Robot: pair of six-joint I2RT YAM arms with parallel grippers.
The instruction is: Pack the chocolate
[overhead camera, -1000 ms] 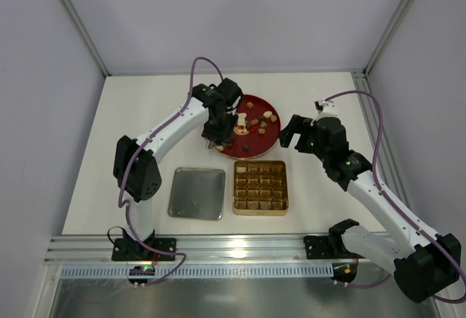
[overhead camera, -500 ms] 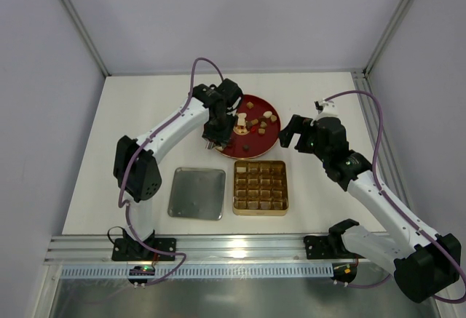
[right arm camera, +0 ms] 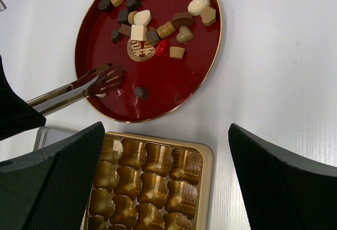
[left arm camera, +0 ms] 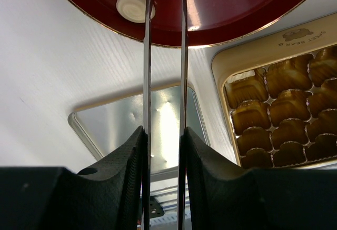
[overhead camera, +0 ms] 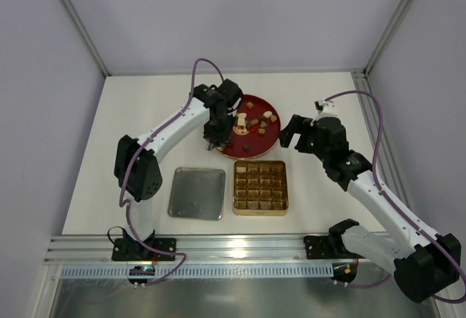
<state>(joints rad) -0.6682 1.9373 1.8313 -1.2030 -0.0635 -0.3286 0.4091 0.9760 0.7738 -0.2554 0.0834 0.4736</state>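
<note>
Same build on both from where I sit: left arm [overhead camera: 171,123] and right arm [overhead camera: 382,200] have white links, black joint housings and black bases [overhead camera: 142,247]. A purple cable [overhead camera: 193,78] loops off each. Fingers [left arm camera: 118,161] are matte black with a fine grainy texture.

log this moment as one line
left end effector: holds tongs over red plate | right end effector: open | chocolate: on plate

The left arm [overhead camera: 175,123] slants in from the near left corner, its tongs [right arm camera: 79,89] lying over the left side of the red plate [right arm camera: 179,82]; chocolate pieces [right arm camera: 138,32] crowd the far half. The gold tin [right arm camera: 182,166] blocks the plate's near side, the right gripper [overhead camera: 290,134] its right. Tabletop [overhead camera: 320,89] lies bare toward the far right corner
</note>
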